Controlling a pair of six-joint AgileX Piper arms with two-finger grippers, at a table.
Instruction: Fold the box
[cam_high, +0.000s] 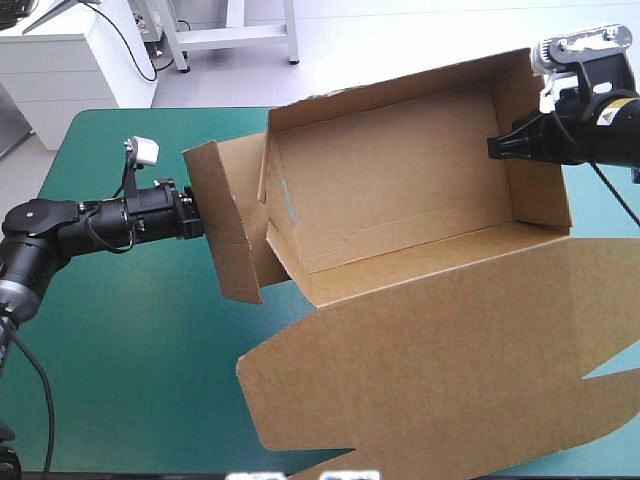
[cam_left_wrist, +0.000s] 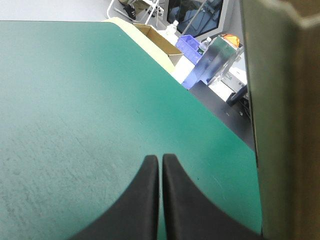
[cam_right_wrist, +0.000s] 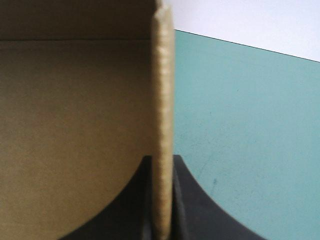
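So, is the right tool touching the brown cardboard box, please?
Touching. The right wrist view shows the right tool clamped on the brown cardboard box, its wall between the fingers.

box (cam_high: 400, 190): matt brown board, ribbed edge | teal-green cover (cam_high: 120, 330): matt, perhaps cloth

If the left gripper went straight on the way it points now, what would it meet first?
Probably the teal-green cover: the left wrist view shows only it ahead of the left gripper. The box flap stands close beside, so it may graze that; depth is unclear.
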